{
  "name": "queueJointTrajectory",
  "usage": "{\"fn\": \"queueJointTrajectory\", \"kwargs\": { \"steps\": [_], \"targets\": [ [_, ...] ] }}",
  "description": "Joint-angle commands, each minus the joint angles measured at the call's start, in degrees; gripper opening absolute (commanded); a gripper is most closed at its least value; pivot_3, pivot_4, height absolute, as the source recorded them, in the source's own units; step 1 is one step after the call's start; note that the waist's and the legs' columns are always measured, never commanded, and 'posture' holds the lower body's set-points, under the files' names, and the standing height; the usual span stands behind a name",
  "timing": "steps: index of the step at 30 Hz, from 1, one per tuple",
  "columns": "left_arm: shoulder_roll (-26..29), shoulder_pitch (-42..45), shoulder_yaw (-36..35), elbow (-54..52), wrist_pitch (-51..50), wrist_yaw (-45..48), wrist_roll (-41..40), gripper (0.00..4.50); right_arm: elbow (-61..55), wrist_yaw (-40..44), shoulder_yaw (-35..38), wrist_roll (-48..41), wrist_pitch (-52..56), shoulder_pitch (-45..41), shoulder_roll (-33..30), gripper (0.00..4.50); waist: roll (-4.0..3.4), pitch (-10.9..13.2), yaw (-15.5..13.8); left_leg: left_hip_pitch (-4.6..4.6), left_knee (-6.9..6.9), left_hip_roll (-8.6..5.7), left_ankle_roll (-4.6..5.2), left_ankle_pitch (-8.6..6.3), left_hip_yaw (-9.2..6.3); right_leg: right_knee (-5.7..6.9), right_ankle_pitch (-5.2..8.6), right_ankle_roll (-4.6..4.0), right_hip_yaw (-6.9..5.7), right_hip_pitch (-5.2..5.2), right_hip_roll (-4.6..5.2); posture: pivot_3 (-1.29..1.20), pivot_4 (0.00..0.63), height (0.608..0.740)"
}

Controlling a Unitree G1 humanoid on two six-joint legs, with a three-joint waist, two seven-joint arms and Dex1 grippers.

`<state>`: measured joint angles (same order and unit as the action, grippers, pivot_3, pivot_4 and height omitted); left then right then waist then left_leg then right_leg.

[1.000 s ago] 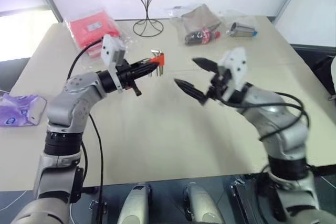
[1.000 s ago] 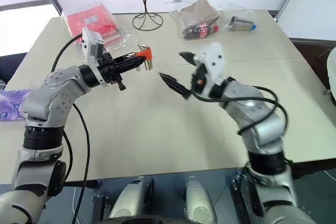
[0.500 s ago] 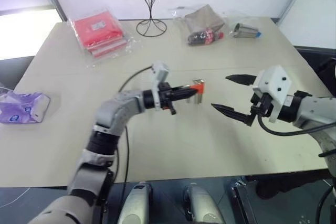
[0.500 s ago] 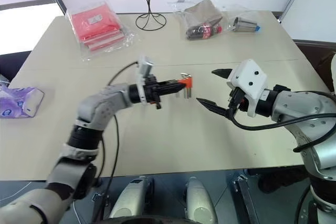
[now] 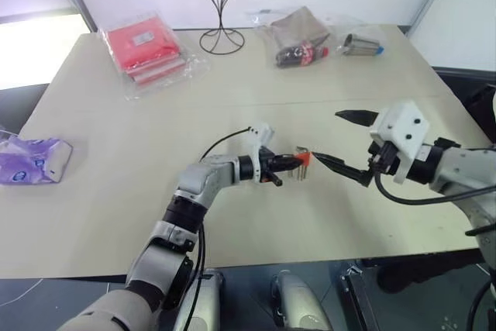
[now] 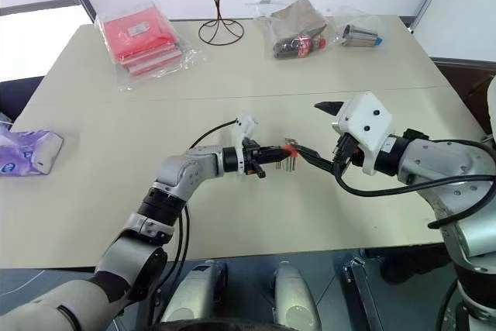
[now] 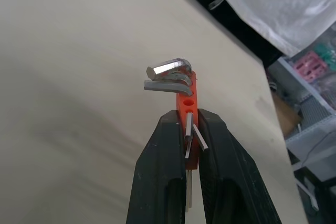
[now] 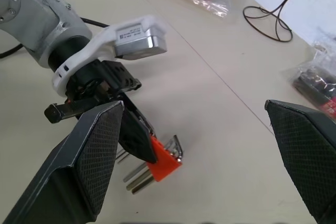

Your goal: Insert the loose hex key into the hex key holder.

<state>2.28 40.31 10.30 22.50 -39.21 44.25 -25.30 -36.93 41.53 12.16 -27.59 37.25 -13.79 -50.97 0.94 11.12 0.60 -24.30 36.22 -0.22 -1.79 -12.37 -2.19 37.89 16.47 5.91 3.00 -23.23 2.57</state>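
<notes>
Item 1. Purple packet, lying at the surface's left edge, apart from the work.

Item 2. Red packets in clear plastic, lying stacked near the far left corner. Their contents are too small to tell.

Item 3. Wire stand, standing upright at the far edge, holding nothing.

Item 4. Left end effector, reaching across the middle of the surface toward the right, its fingers clamping together on the hex key holder. The orange block is sitting endwise between the pads with its free end sticking out; it is probably being lowered to the surface to be let go. Contents: a few grey keys, their bent heads bunching at the free end and their long legs pointing down across the line of the fingers. At least one round hole is showing unfilled.

Item 5. Clear bags near the far edge, right of the stand, holding brown material and a dark bottle with a red label. A grey cylinder with a blue end is lying just beside them.

Item 6. Right end effector, hovering just right of the holder, fingers standing wide apart and gripping nothing. Its tips are well above the holder.

Item 7. Loose hex key: I cannot tell it apart anywhere; insertion is judged most likely done.
</notes>
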Motion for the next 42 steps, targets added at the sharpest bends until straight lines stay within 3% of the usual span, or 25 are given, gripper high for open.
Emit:
{"fn": "queueJointTrajectory", "kwargs": {
  "steps": [1,2,7,11,12,20,27,33,38,42],
  "targets": [
    [0.3,0.4,-0.6,0.8,1.6,-0.4,1.6,0.0,-1.4,-0.2,1.0,0.6,-1.7,-0.2,-0.2,4.47,0.0,0.0,0.0,0.0,0.0,0.01,0.0,0.0,0.0,0.0,0.0,0.0,0.0,0.0,0.0,0.0,0.15,0.74],
    [0.3,0.3,-1.0,1.2,1.8,-0.9,1.9,0.0,-1.2,-0.1,0.8,0.7,-1.9,-0.3,-0.2,4.47,0.0,0.0,0.0,0.0,0.01,0.01,0.0,0.0,0.0,0.0,0.0,0.0,0.0,0.01,0.0,0.0,0.15,0.74],
    [0.2,0.9,-3.5,3.2,2.5,-3.2,2.3,2.19,-0.2,0.2,0.1,1.1,-2.9,-0.9,-0.2,4.5,0.0,0.0,0.1,0.03,0.01,0.01,0.0,0.0,0.0,0.02,0.0,0.0,0.0,0.02,-0.01,0.0,0.15,0.74],
    [0.1,1.7,-5.7,4.9,4.2,-4.9,2.8,4.35,0.5,0.6,-0.4,1.5,-3.4,-1.6,-0.3,4.5,0.01,0.0,0.0,0.03,0.04,0.01,0.0,0.0,0.0,0.02,-0.01,0.01,0.0,0.05,0.01,0.0,0.15,0.74],
    [0.2,2.0,-6.6,5.5,5.1,-5.6,2.8,4.46,0.7,0.7,-0.6,1.6,-3.5,-1.8,-0.4,4.5,0.0,0.0,0.1,0.05,0.04,0.01,0.0,0.0,0.01,0.02,-0.01,0.01,0.0,0.06,0.01,0.0,0.15,0.74],
    [2.1,11.6,-13.4,12.0,19.6,-9.0,4.3,4.46,2.5,2.1,-1.5,2.1,-4.2,-3.1,-1.0,4.5,0.04,0.0,0.0,0.05,0.04,-0.01,0.0,0.0,0.01,0.06,-0.01,0.01,0.0,0.04,0.0,0.0,0.15,0.74],
    [11.9,20.5,-9.3,13.3,26.4,4.8,8.8,4.46,6.8,8.8,-4.4,2.7,-5.6,-4.1,-4.1,4.5,0.05,0.0,0.0,-0.03,0.02,-0.07,0.0,0.0,0.02,-0.06,-0.04,0.06,-0.02,0.03,0.03,0.0,0.15,0.74],
    [28.6,6.7,-0.8,-11.4,12.1,28.1,4.0,4.46,11.2,16.1,-6.6,6.4,-10.4,-1.3,-9.5,4.5,-0.03,0.0,1.2,0.07,-0.14,0.06,0.02,-0.01,0.1,-0.02,-0.02,0.02,0.04,-0.02,-0.07,0.0,0.15,0.74],
    [39.8,-3.7,-4.2,-28.4,-0.7,32.1,-4.1,4.46,15.3,18.7,-6.2,9.2,-14.9,-0.6,-11.5,4.5,0.01,0.0,0.6,0.01,0.05,0.18,0.02,-0.01,0.07,0.07,-0.01,0.02,0.03,-0.03,-0.01,0.0,0.15,0.74],
    [44.6,-8.0,-7.6,-34.0,-5.5,32.0,-8.6,4.46,16.7,19.9,-6.0,9.7,-16.0,-0.9,-11.9,4.5,0.0,0.0,0.1,0.07,0.15,0.16,0.02,-0.01,0.09,0.07,-0.01,0.01,0.02,0.08,0.07,0.0,0.15,0.74]
  ]
}}
